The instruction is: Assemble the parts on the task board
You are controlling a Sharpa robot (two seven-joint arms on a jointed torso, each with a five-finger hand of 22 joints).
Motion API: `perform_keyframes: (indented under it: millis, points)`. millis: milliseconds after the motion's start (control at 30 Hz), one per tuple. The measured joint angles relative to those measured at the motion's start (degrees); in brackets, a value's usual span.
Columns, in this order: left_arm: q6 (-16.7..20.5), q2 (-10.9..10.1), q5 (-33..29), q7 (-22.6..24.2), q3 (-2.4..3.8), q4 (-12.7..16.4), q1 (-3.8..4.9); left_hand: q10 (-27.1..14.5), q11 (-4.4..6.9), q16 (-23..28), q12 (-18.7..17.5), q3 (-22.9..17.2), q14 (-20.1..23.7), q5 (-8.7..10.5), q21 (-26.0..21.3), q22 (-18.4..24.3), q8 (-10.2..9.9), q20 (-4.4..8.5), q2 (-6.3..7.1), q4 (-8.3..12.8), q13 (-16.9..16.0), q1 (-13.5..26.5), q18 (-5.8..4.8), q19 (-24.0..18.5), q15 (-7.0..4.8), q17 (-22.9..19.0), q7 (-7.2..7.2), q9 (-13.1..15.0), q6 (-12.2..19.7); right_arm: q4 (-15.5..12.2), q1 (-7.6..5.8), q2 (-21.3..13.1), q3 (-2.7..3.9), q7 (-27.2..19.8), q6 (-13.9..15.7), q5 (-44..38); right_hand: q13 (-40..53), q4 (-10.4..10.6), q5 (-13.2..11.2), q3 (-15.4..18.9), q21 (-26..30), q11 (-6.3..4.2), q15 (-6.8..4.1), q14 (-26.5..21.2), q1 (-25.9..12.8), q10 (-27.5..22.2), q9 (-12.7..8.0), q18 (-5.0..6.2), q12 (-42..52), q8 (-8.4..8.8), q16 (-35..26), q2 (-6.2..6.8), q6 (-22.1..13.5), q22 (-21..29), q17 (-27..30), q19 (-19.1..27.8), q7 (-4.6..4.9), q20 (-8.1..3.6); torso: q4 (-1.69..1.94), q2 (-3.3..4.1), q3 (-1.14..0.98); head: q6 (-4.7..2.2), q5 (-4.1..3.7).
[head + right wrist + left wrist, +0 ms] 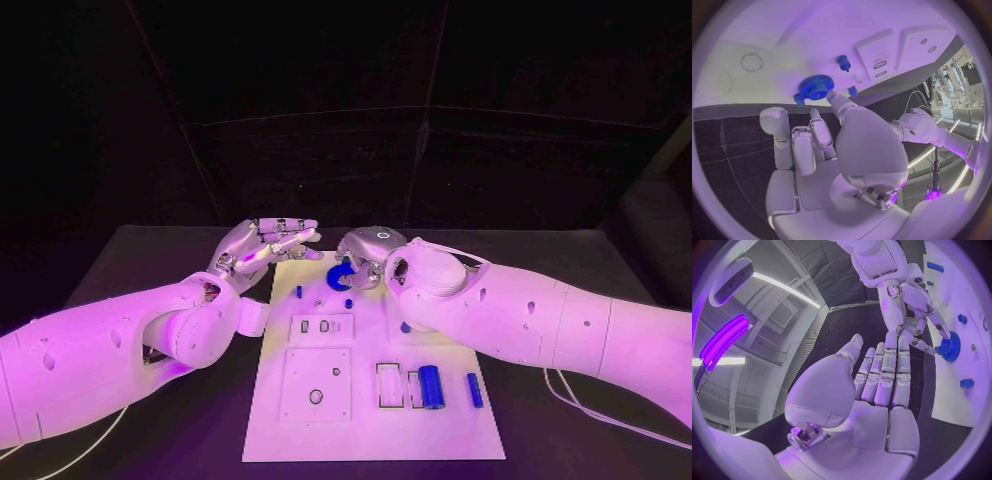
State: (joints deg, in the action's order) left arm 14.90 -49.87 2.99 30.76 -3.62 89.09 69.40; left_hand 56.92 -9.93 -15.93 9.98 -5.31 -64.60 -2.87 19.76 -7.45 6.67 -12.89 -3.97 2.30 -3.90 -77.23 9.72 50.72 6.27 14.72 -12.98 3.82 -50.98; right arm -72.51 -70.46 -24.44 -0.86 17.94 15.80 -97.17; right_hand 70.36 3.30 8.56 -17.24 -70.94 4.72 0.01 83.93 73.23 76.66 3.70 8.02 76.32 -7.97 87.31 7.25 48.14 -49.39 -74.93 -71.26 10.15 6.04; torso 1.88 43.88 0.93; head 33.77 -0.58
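- Right hand point(378, 262) touches the blue gear point(340, 277) at the task board's point(368, 420) 12 o'clock end; whether it grips, I cannot tell.
- Left hand point(264, 248) hovers, fingers apart, empty.
- Blue cylinders point(430, 385) lie loose at 5 o'clock: much remains.

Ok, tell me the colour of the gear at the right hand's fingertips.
Blue. The gear shows best in the right wrist view, at the right hand's fingertips.

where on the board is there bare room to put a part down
Free: the task board's near strip, below the square plate and the blue cylinder. Bare table lies left of the board. Crowded: the far end, where the right robot hand meets the blue gear, with the left robot hand close by.
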Motion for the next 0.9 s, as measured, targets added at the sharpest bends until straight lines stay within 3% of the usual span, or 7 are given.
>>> perform_keyframes:
  millis: [467,600,700,900]
  points:
    - [0.02,-0.09,0.00,-0.02,0.00,0.01,0.01,0.00,0.00,0.00,0.00,0.00,0.00,0.00,0.00,0.00,0.00,0.00,0.00,0.00,0.00,0.00,0.00,0.00,0.00,0.06,0.00,0.00,0.00,-0.77,0.00,-1.08,0.00,-0.25,-0.44,0.56,0.26,2.30,0.96,2.31,0.00,0.04,0.00,0.00,-0.50,0.05,0.17,0.00,0.00,-0.07,0.21,0.50,-0.07,-0.03,0.01,0.00,0.07,0.00,-0.01,-0.01,-0.03,0.10,0.32]
    - [0.02,-0.22,-0.01,-0.04,0.00,0.01,0.01,0.00,0.00,0.00,0.00,0.00,0.00,0.00,0.00,-0.01,0.00,0.00,0.00,0.00,0.00,0.00,0.00,0.00,0.00,0.05,0.00,0.00,0.00,-2.52,0.00,-3.69,-0.01,-1.30,0.94,1.69,0.51,2.67,0.96,2.69,0.00,0.20,0.00,0.00,-0.69,0.21,0.25,0.00,0.22,-0.30,0.21,0.32,0.14,-0.02,0.01,0.00,-0.13,0.00,-0.08,-0.03,-0.07,-0.02,0.35]
    - [0.02,-0.33,-0.01,-0.05,0.00,-0.03,0.01,0.00,0.00,0.00,0.00,0.00,0.00,0.00,0.00,-0.01,0.00,0.00,0.00,0.00,0.00,0.00,0.00,0.00,0.00,0.05,0.00,0.00,0.00,-4.31,0.00,-7.07,-0.02,-4.28,2.88,4.73,0.41,2.61,2.24,2.63,0.46,0.20,-0.01,0.00,-0.41,0.21,0.24,0.00,0.22,-0.30,0.21,-0.05,0.14,1.15,0.01,0.42,-0.13,0.41,-0.16,-0.08,-0.07,-0.24,0.08]
    - [0.02,-0.42,-0.04,-0.06,0.00,-0.17,0.01,0.00,0.00,0.00,0.00,0.00,0.00,0.00,-0.23,0.09,0.00,0.00,-0.46,0.00,0.00,0.46,0.00,0.00,0.00,0.17,0.00,0.00,0.00,-7.75,0.01,-15.42,-0.02,-13.71,5.58,15.87,0.47,-0.36,6.69,1.30,0.62,0.20,0.00,0.00,3.72,0.22,0.37,0.00,0.22,-1.14,-0.11,-0.97,1.06,1.70,0.01,0.64,-0.25,0.20,-0.50,-0.29,-0.09,-0.80,-0.07]
